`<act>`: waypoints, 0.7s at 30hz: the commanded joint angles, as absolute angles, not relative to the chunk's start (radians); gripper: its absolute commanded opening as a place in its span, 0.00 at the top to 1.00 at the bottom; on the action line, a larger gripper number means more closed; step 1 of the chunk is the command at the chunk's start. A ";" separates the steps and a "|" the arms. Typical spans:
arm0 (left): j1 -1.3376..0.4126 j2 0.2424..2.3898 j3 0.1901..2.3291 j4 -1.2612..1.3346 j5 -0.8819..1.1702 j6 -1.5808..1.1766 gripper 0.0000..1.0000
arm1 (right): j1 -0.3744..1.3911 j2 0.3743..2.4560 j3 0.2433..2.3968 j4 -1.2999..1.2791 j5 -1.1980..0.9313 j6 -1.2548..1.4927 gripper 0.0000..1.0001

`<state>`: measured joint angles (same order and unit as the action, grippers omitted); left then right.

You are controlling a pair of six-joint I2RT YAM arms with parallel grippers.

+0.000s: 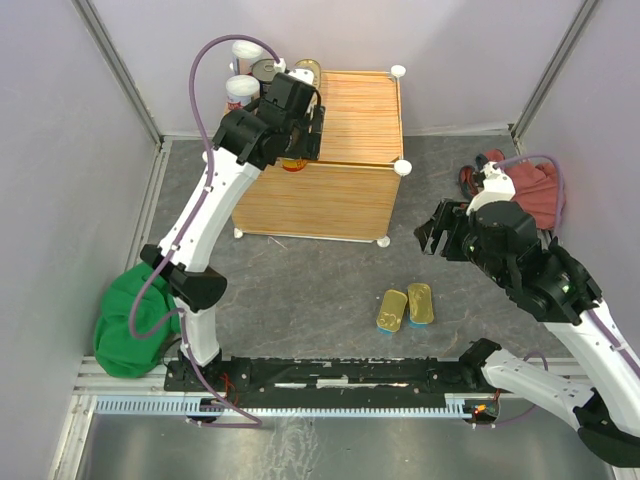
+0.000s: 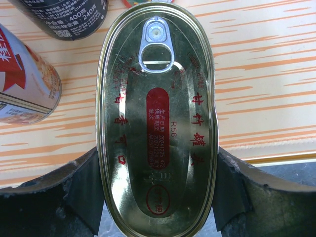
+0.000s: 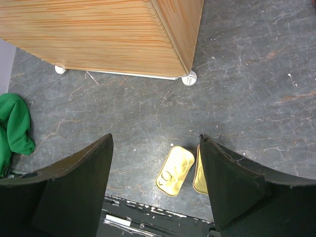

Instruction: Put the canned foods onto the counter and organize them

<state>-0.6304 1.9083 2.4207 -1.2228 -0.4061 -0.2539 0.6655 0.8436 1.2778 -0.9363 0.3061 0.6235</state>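
My left gripper (image 1: 300,140) (image 2: 157,165) is shut on an oval gold-red tin (image 2: 157,118) (image 1: 293,164), one finger on each long side. The tin is over the front left edge of the counter (image 1: 355,115) (image 2: 261,74), its near end past the edge. On the counter behind it stand a dark round tin (image 2: 64,17) (image 1: 265,72), a red-white cylinder (image 2: 24,74) (image 1: 240,90), a second white-lidded one (image 1: 245,48) and another gold tin (image 1: 306,70). My right gripper (image 1: 435,228) (image 3: 156,143) hangs open above the floor. Two rectangular gold tins (image 1: 391,310) (image 1: 420,303) (image 3: 175,170) lie below it.
A green cloth (image 1: 135,315) (image 3: 12,131) is heaped at the near left by the left arm's base. A red cloth (image 1: 530,190) lies at the right, behind the right arm. White ball knobs (image 1: 403,167) mark the counter's corners. Grey walls close in the left, back and right.
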 commanded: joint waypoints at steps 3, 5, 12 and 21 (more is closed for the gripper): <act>-0.614 1.914 2.491 -1.169 -0.429 -0.214 0.92 | 0.662 0.842 1.285 -0.898 0.302 0.623 0.21; -0.613 1.921 2.498 -1.169 -0.429 -0.218 0.89 | 0.661 0.843 1.282 -0.898 0.301 0.623 0.21; -0.611 1.932 2.511 -1.161 -0.449 -0.222 0.71 | 0.662 0.854 1.292 -0.900 0.298 0.613 0.21; -0.611 1.950 2.510 -1.154 -0.443 -0.228 0.42 | 0.661 0.853 1.292 -0.899 0.292 0.620 0.21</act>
<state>-0.6163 1.9388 2.4603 -1.2240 -0.4202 -0.2539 0.6655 0.8577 1.2774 -0.9356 0.2939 0.6235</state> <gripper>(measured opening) 0.775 0.789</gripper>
